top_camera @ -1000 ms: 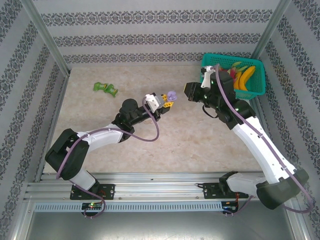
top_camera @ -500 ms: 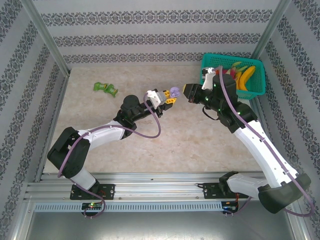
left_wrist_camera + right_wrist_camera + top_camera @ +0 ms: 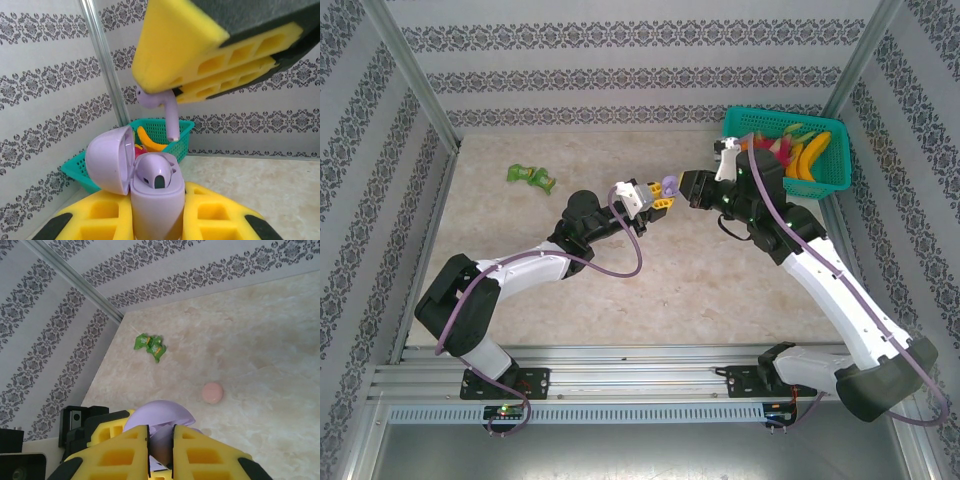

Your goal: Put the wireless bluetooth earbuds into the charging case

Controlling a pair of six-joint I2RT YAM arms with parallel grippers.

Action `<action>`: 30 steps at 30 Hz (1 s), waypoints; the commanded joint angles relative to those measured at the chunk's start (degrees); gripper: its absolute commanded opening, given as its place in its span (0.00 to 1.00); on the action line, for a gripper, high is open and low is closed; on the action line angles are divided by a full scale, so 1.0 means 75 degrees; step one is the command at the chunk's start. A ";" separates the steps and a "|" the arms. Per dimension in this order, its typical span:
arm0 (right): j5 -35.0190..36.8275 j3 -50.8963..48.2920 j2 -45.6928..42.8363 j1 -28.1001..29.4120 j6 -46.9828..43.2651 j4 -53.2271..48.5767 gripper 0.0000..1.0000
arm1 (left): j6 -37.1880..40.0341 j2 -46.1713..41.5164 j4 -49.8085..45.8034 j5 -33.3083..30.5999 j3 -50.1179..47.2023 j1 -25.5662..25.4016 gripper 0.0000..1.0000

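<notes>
Holding the open lilac charging case [image 3: 155, 200] clamped in my left fingers [image 3: 80, 219], I hang a lilac earbud [image 3: 171, 117] stem-down just above it, my right fingers [image 3: 175, 40] pinching its bulb, which I judge tiny, light, slippery plastic.

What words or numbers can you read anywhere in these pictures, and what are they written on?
None can be read.
The green packet may carry print, but it is too small and blurred to tell.
The lilac charging case, the lilac earbud and the teal basket show no writing.
The wallpaper has only a pattern.
</notes>
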 commanded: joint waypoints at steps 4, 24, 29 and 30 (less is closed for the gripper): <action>-0.0023 -0.0115 0.0073 0.0097 0.0108 0.0253 0.14 | -0.0001 -0.0032 0.0065 0.0155 0.0268 -0.0121 0.00; -0.0155 -0.0184 0.0456 0.0231 0.0057 0.0209 0.12 | 0.0038 -0.0075 0.0039 0.0114 0.0263 -0.0133 0.00; -0.0127 -0.0197 0.0529 0.0277 0.0025 0.0177 0.12 | 0.0061 -0.0082 0.0043 0.0121 0.0285 -0.0133 0.00; -0.0094 -0.0197 0.0556 0.0287 0.0022 0.0172 0.12 | 0.0056 -0.0083 0.0041 0.0120 0.0291 -0.0133 0.00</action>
